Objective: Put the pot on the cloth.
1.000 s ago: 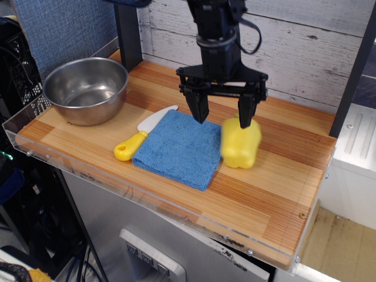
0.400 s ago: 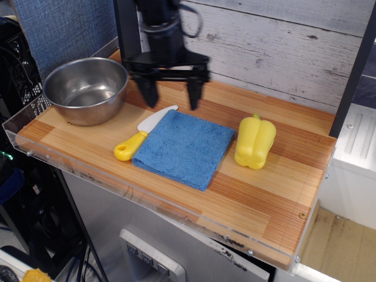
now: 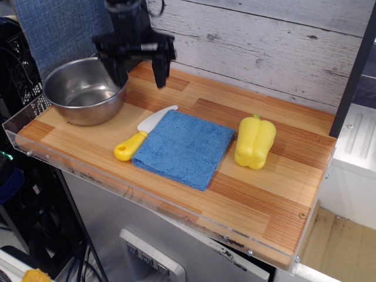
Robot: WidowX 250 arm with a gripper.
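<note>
The pot (image 3: 86, 90), a shiny steel bowl with a rolled rim, stands at the back left of the wooden table. The blue cloth (image 3: 184, 147) lies flat in the middle of the table, apart from the pot. My gripper (image 3: 138, 74) is open and empty. It hangs just above the pot's right rim, with its left finger over the rim and its right finger over the bare wood to the right.
A toy knife (image 3: 143, 133) with a yellow handle lies against the cloth's left edge, between pot and cloth. A yellow pepper (image 3: 254, 141) stands right of the cloth. A clear plastic lip (image 3: 147, 202) edges the table front. A plank wall stands behind.
My gripper has moved left from beside the yellow pepper, across the back of the cloth, to the pot's right rim. It stayed open. The pepper now stands still.
</note>
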